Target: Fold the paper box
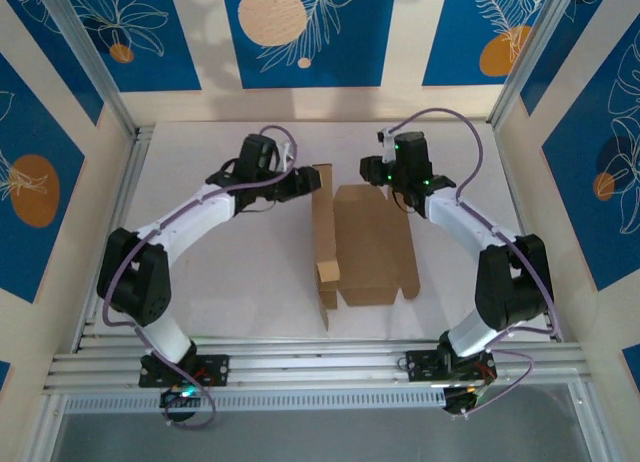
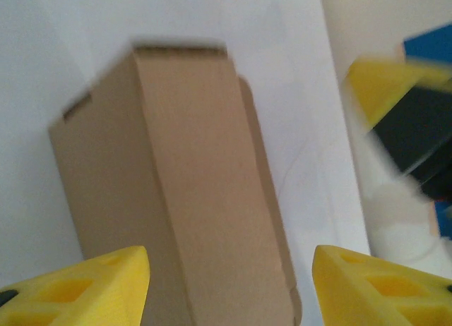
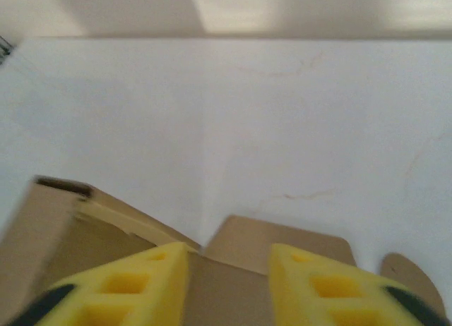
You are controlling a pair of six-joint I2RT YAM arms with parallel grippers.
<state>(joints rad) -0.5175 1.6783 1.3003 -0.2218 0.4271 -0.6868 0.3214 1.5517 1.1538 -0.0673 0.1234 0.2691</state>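
We find the paper box [image 1: 372, 244] lying mid-tabletop [image 1: 230, 282] between the two arms. Its left side panel [image 1: 322, 222] stands upright and the rest lies flat. The left tool [image 2: 229, 254] is released, its fingers wide apart, by the raised panel's far end. The right tool [image 3: 229, 252] hangs narrowly parted over the far right edge; it pinches no cardboard. We judge wall-raising to be the step in hand. Recommended: push along the crease, hold the base down, and avoid skewing the sheet.
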